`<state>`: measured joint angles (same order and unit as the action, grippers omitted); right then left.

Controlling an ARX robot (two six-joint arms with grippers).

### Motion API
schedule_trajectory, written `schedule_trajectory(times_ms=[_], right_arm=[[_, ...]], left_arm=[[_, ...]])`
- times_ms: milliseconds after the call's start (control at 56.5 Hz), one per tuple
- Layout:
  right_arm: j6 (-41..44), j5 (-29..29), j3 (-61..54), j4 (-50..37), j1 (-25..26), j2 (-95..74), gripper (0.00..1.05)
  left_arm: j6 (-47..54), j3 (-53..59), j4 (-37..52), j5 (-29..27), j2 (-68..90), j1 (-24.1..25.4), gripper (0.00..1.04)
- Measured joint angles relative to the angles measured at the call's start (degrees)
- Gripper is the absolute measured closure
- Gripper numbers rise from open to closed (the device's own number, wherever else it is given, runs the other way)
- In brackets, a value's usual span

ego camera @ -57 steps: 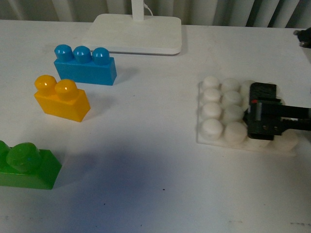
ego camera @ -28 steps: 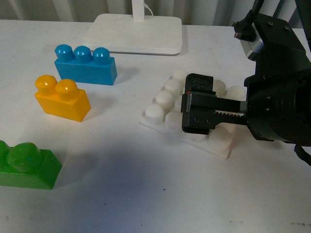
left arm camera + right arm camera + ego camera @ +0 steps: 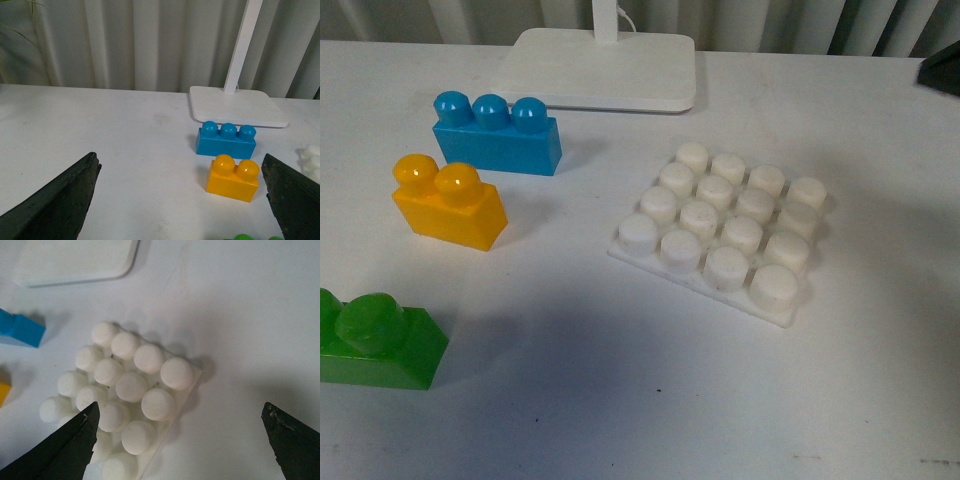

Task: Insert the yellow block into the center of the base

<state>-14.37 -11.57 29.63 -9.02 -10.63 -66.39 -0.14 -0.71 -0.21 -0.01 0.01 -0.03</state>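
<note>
On the surface (image 3: 620, 400), the yellow block (image 3: 448, 203) is not yet being held.

The yellow block is sitting on the left side, just in front of the blue brick (image 3: 495, 133) and behind the green brick (image 3: 375, 340). It is well apart from the base (image 3: 720, 232) on the right. The base is lying flat, turned a bit, and nothing is being pressed onto its studs. Both pincers are spread wide with nothing in them. The left pincer (image 3: 179, 161) is being pointed toward the yellow block, and the right pincer (image 3: 180, 410) is drawn back to the right, clear of the base. The picking-up step seems to be the one in hand. Next, the left pincer should be brought down around the block's sides and squeezed shut. Then the block should be carried over and pushed onto the middle studs.
</note>
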Motion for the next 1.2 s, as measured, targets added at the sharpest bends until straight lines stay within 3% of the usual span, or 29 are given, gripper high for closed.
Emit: schedule_trajectory(times_ms=[495,743,938,1026,1203], right_arm=[[2.32,-15.19,-12.02,6.4,20.7,37.09,0.09],[3.28,-15.76,-15.17,9.35,23.89,46.21,0.09],[12.0,9.7,-20.63,3.17,14.14,51.25,0.42],[13.22,10.99,-22.03,3.06,11.15,52.57,0.58],[13.94,11.52,-24.09,4.07,10.86,55.58,0.88]], left_arm=[[0.0,0.0,0.0,0.0,0.0,0.0,0.06],[0.0,0.0,0.0,0.02,0.0,0.0,0.06],[0.0,0.0,0.0,0.02,0.0,0.0,0.06],[0.0,0.0,0.0,0.02,0.0,0.0,0.06],[0.0,0.0,0.0,-0.02,0.0,0.0,0.06]])
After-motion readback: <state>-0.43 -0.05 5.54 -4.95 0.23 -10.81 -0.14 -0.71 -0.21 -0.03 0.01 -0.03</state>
